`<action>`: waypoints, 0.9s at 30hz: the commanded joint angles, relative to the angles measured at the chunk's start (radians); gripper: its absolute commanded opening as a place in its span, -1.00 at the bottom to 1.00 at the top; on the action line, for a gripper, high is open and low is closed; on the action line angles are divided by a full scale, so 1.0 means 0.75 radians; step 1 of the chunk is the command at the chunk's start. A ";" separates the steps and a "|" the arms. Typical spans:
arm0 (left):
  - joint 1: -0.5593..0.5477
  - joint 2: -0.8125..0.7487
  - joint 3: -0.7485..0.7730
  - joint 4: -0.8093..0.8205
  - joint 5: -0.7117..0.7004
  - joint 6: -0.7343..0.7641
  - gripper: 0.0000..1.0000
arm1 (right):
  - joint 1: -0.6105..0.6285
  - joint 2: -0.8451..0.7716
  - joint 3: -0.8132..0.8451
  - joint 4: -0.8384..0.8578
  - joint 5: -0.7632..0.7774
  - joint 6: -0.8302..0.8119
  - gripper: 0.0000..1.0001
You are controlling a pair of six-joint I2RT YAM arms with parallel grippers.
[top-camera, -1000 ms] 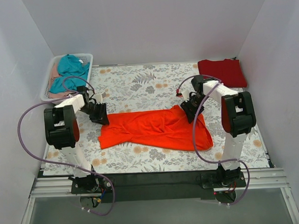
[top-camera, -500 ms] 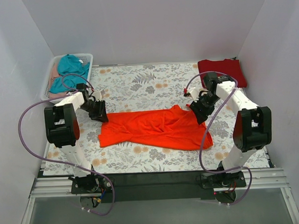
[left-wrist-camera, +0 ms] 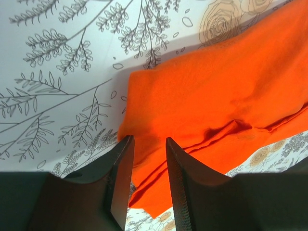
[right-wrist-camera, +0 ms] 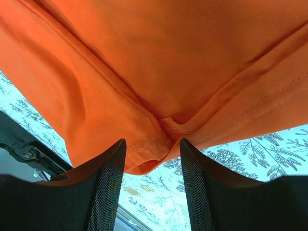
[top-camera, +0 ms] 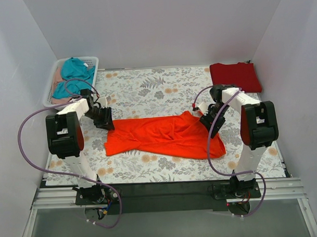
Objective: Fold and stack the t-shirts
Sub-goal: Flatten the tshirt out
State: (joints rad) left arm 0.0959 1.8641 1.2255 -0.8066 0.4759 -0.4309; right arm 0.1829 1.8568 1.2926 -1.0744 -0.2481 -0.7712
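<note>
The bright orange-red t-shirt (top-camera: 164,136) lies crumpled lengthwise across the middle of the floral table. The darker crimson t-shirt (top-camera: 235,77) lies folded at the back right corner. My left gripper (top-camera: 107,123) is open at the orange shirt's left end; in the left wrist view (left-wrist-camera: 147,140) the cloth (left-wrist-camera: 216,86) shows between and beyond its fingers. My right gripper (top-camera: 206,121) is open at the shirt's right end; in the right wrist view (right-wrist-camera: 152,142) a stitched hem fold (right-wrist-camera: 159,139) sits between the spread fingers.
A white basket (top-camera: 92,59) at the back left holds a teal garment (top-camera: 73,69) and a pale pink garment (top-camera: 57,78). White walls close in three sides. The black rail with the arm bases (top-camera: 166,193) runs along the near edge.
My right arm swung out to the right and came back, its gripper now at the shirt's right end again. My left gripper has barely shifted. The shirt lies much as before.
</note>
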 commanded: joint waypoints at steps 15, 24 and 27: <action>0.001 -0.094 -0.037 0.008 -0.039 0.028 -0.34 | 0.002 0.015 -0.036 0.005 0.004 -0.044 -0.12; -0.001 -0.088 -0.033 0.004 -0.033 0.026 -0.34 | 0.016 -0.079 0.007 -0.054 -0.025 -0.029 -0.10; -0.001 -0.086 -0.035 0.002 -0.033 0.028 -0.34 | 0.032 -0.091 0.029 -0.079 -0.043 -0.013 -0.10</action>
State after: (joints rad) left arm 0.0959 1.8511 1.2037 -0.8078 0.4522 -0.4232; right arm 0.1905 1.8336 1.2720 -1.0828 -0.2443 -0.7853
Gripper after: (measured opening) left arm 0.331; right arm 0.448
